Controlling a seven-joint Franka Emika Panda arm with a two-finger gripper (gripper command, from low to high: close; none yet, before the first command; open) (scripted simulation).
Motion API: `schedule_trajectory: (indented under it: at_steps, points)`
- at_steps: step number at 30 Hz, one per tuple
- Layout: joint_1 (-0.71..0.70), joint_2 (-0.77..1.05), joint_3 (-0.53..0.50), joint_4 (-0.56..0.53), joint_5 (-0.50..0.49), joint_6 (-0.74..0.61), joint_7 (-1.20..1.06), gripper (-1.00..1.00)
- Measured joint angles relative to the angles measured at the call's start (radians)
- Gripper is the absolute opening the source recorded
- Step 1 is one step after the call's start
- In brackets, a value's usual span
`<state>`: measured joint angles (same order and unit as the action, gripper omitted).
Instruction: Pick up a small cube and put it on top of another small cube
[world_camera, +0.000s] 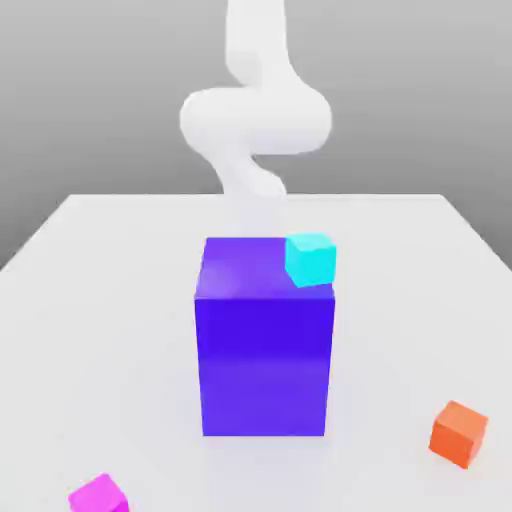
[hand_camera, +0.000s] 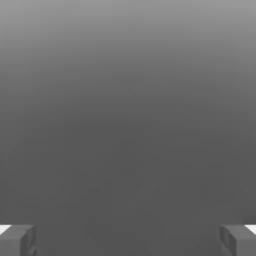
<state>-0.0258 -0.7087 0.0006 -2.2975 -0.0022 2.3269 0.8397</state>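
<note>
Magenta-pink marks the small cube (world_camera: 99, 495), the only one of that colour, which sits on the white table (world_camera: 90, 300) at the lower left of the exterior frame, partly cut by the bottom edge. Being a cube it has no long axis; it rests flat, turned so that one vertical edge faces roughly toward the camera. Three small cubes can be counted in all: the magenta one, one cyan cube (world_camera: 310, 258) and one orange cube (world_camera: 459, 433). One tall blue-violet block (world_camera: 265, 345) stands upright at the middle of the frame, with the cyan cube at its upper right corner, apparently resting on the block's top, though the angle leaves that slightly uncertain. The orange cube lies at the lower right, well apart from both the block and the magenta cube. The white arm (world_camera: 255, 110) rises behind the block in the upper middle. In the hand view, the gripper (hand_camera: 128, 240) shows its two grey fingertips (hand_camera: 17, 240) at opposite bottom corners, spread wide with nothing between them.
</note>
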Motion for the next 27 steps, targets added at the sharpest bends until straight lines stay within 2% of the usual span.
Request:
schedule_trajectory:
  at_steps: [17,27]
  points:
    - [-0.142,0.623,-0.036,0.018,-0.014,0.181,0.27,0.0]
    - [-0.203,0.986,-0.071,0.028,0.036,0.286,0.386,0.0]
